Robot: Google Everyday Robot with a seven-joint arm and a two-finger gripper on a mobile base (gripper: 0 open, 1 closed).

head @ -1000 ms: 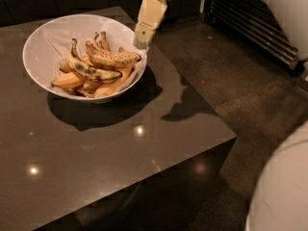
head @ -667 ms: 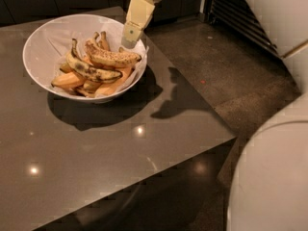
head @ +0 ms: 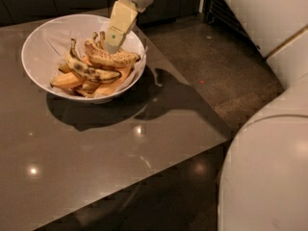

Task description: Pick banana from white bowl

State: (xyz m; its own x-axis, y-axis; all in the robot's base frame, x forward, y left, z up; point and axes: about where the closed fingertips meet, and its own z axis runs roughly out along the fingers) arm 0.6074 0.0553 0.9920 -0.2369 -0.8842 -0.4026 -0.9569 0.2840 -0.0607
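Observation:
The white bowl (head: 38,52) stands at the back left of the dark table. It holds several bananas. The speckled yellow banana (head: 113,57) lies on top of the pile, towards the bowl's right side. A banana with black streaks and an upturned stem (head: 89,71) lies just in front of it. Smooth orange-yellow bananas (head: 67,80) lie underneath. My gripper (head: 111,42) reaches down from the top of the view, with its cream finger over the bowl, right at the speckled banana's back.
The glossy brown table (head: 96,167) ends at a front edge and a right edge. Dark floor (head: 226,76) lies to the right. A white part of the robot body (head: 269,177) fills the lower right corner. A vent grille (head: 216,8) is at the back right.
My gripper has moved left and down from beside the bowl's right rim to over the bananas. The bowl and bananas have not moved.

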